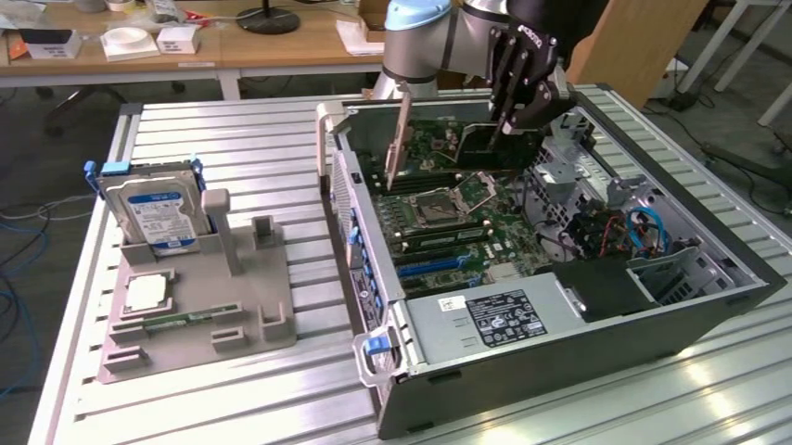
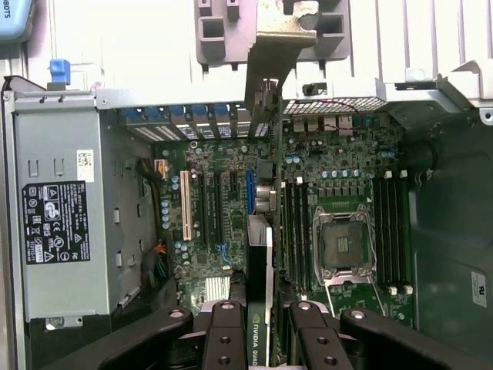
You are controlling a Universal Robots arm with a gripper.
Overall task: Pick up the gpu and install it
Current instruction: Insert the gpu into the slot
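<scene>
Over the open computer case (image 1: 693, 306) now, black gripper (image 1: 517, 130) hanging above the motherboard (image 1: 458, 222). Clamped on the gpu (image 1: 477, 148), fingers closed on the card's upper edge, card held on edge and clear of the board in the exterior view. Seen edge-on from the wrist: gpu (image 2: 260, 308) running up between the two black fingers (image 2: 225, 339), green label with white lettering just at the grip, silver bracket (image 2: 269, 62) reaching toward the case's rear wall. Lined up over the row of expansion slots, close beside the blue slot (image 2: 250, 193), with the white slot (image 2: 185, 204) further off. Whether the card's edge touches any slot: cannot tell.

Down in the case, open CPU socket (image 1: 448, 199) with its metal frame, memory slots alongside, grey power supply (image 1: 483, 320) with its black label at the near end, blue and red cables (image 1: 644, 232) toward the exterior view's right.

Outside the case, toward the exterior view's left on the ribbed metal table (image 1: 248, 130): grey holder tray (image 1: 198, 306). Standing upright in it, silver hard drive (image 1: 155, 218) with the blue-and-white label. Lying flat in front, a square processor chip (image 1: 146, 292), and nearer still a narrow green memory strip (image 1: 185, 322). Wooden desk (image 1: 248, 42) behind, white boxes scattered on top.
</scene>
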